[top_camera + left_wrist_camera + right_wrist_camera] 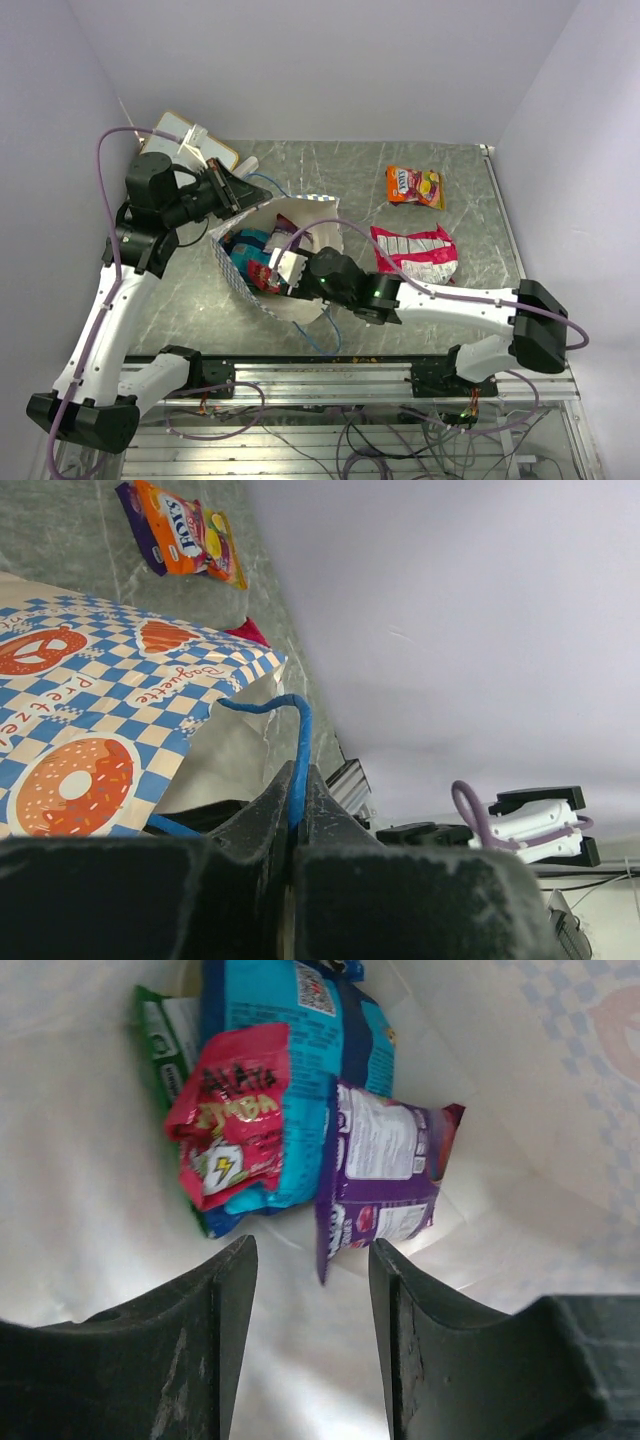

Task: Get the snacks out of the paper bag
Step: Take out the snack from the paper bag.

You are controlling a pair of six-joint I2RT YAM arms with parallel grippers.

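Paper bag (305, 212): stands upright on the grey marbled table (200, 300), mouth gaping upward. Blue-and-white checkered print with doughnut and pretzel motifs outside. Plain white lining inside, softly creased.

Left gripper (297, 780): clamped tight on the thin blue cord handle (300, 730), with the cord arching up out of the black fingers.

Right gripper (310, 1290): reaches into the bag's mouth, black jaws parted with nothing between them. Contact with the packets not discernible.

Inside the bag, glossy crinkled plastic:
- Flat purple packet (385, 1170) nearest the jaws, overlapping a larger blue packet (300, 1060).
- Small red packet (235, 1120) lying on the blue one.
- Green packet (160, 1040) showing only an edge beneath.

Outside, flat on the table right of the bag: orange packet (414, 186) farther back, large red-pink packet (414, 255) nearer.
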